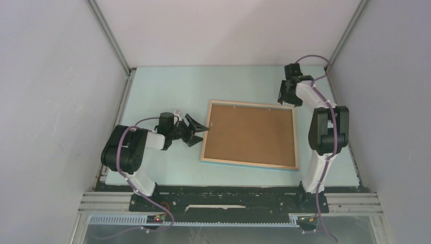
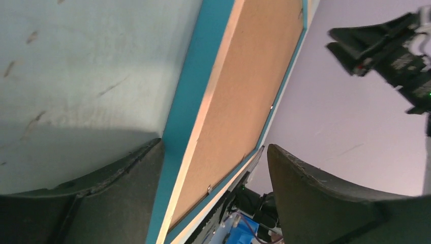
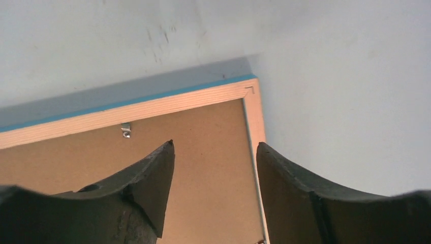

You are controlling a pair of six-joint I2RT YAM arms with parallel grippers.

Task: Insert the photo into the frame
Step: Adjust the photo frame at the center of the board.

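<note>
**Brown board up, no print in sight**

Brown backing board fills the frame, which lies face down on the worktop, wood side up and its turquoise edge showing. The photo appears in no view, and whether it sits under the board I cannot tell. The left claw is spread, one finger on either side of the frame's left rail. The right claw hangs above the far right corner, fingers apart and gripping nothing. If the left fingers close carelessly, the light frame could tip or skid. The right fingers, coming down near the small metal tab, could jam the board or shove the corner sideways.
</note>
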